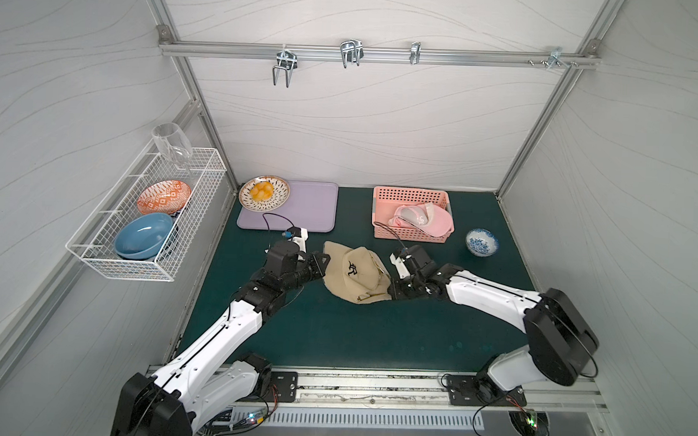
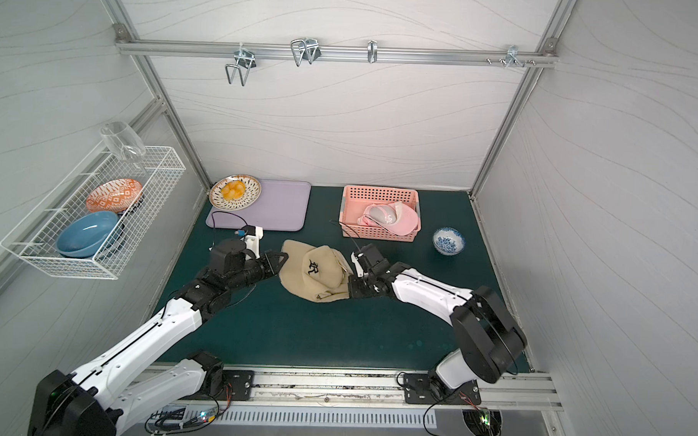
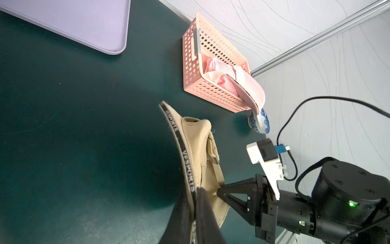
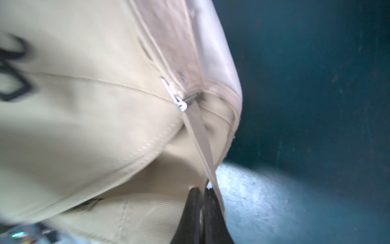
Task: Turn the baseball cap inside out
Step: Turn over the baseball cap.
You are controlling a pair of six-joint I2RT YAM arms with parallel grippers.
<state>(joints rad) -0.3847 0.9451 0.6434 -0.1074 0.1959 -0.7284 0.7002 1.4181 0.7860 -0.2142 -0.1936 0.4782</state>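
Now pinches baseball cap (image 1: 355, 273) by opposite edges with left gripper (image 1: 325, 263) and right gripper (image 1: 393, 288); open mat (image 1: 335, 338) toward bases; lettered band (image 3: 187, 156) only in left wrist view.

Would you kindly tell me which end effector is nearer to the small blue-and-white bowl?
Right. The right end effector grips the tan cap on the side facing the blue-and-white bowl; the left end effector grips its opposite side, farther away.

You can read "VESPORTS", printed twice in white on the black band (image 3: 187, 164) along the rim of the beige baseball cap (image 3: 198, 143). The black embroidered mark (image 1: 353, 269) (image 2: 313, 267) on the cap's front doesn't resolve into letters you could read.
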